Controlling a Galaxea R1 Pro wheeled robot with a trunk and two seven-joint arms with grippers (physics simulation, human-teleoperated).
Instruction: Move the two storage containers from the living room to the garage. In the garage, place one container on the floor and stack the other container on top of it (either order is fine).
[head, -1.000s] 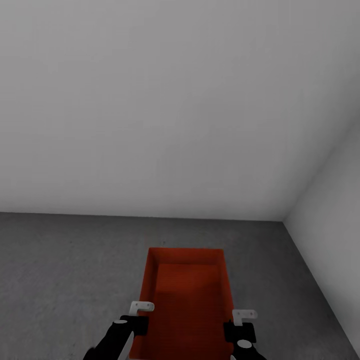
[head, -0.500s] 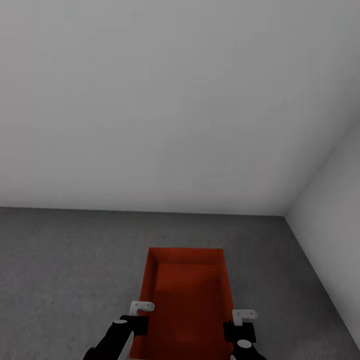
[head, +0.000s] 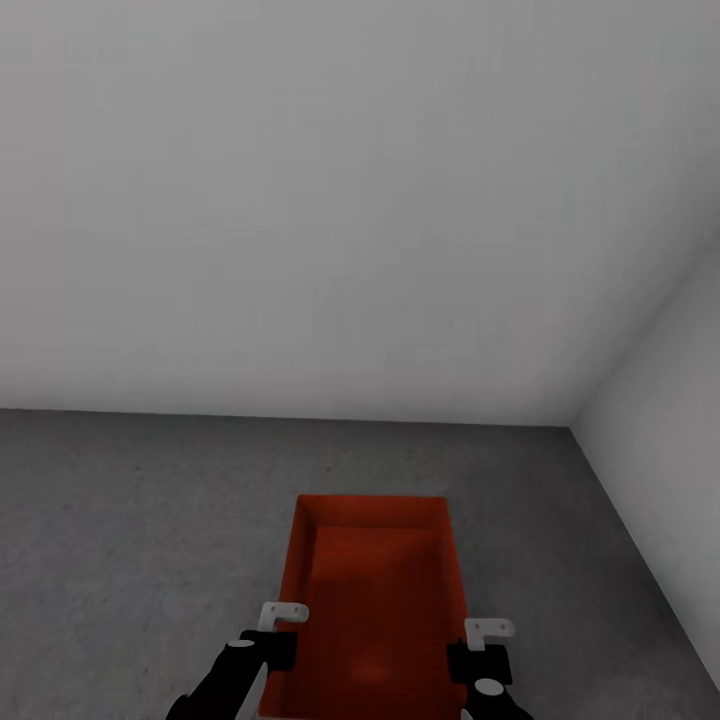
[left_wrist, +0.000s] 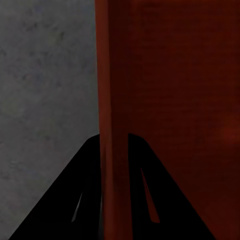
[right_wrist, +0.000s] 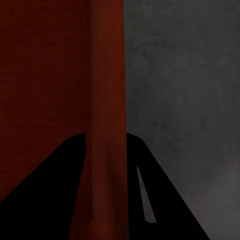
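One orange-red storage container (head: 375, 590) sits low in the head view, open side up and empty. My left gripper (head: 272, 648) is shut on its left wall and my right gripper (head: 480, 658) on its right wall. The left wrist view shows the dark fingers (left_wrist: 85, 200) of the left gripper (left_wrist: 114, 137) straddling the red wall (left_wrist: 112, 75). In the right wrist view, the right gripper (right_wrist: 105, 136) pinches the opposite wall (right_wrist: 107, 65) the same way. Dark grey concrete floor (head: 130, 540) of the garage lies beneath. I cannot tell if the bin's base touches it. The second container is out of view.
A plain pale grey wall (head: 300, 200) stands straight ahead, and a second wall (head: 670, 380) meets it in a corner at the right. Bare concrete stretches to the left of the bin and between the bin and both walls.
The line where wall meets floor sits slightly higher in the picture, so the camera has shifted. The bin and both grippers keep their places and their hold.
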